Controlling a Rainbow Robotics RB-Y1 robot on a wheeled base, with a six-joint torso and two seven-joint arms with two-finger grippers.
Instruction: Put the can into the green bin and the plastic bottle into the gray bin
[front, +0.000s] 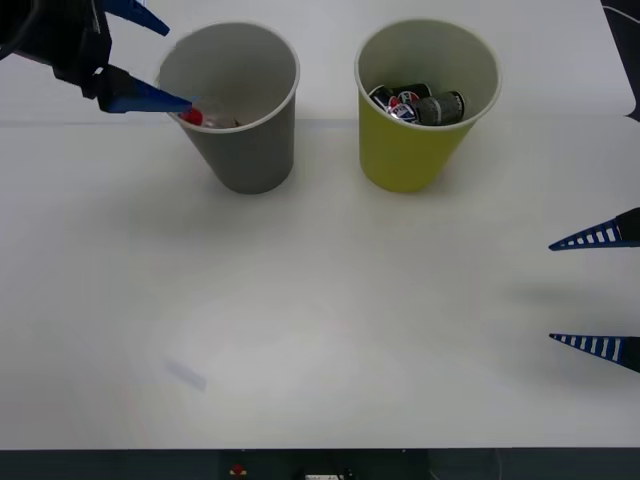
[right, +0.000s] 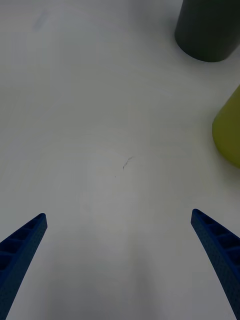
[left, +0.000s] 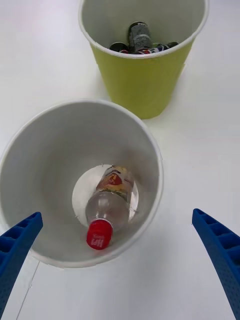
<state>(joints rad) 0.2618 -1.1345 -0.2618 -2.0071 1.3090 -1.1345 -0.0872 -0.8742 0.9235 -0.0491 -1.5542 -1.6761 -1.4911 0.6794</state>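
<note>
The plastic bottle (left: 110, 205) lies inside the gray bin (front: 245, 150), resting on the bottom with its red cap (front: 190, 117) against the wall. A dark can (front: 440, 107) lies in the green bin (front: 405, 150), next to another can with a red, white and blue mark (front: 402, 104). My left gripper (front: 178, 68) hovers open at the gray bin's left rim, holding nothing; from its wrist, the gray bin (left: 150, 145) and green bin (left: 140, 80) are below. My right gripper (front: 552, 292) is open at the table's right edge, low over bare tabletop (right: 119, 215).
The two bins stand side by side at the back of the white table (front: 320, 300), gray on the left, green on the right. The gray bin (right: 207, 30) and green bin (right: 230, 130) sit beyond the right gripper. A faint mark (right: 128, 162) shows on the tabletop.
</note>
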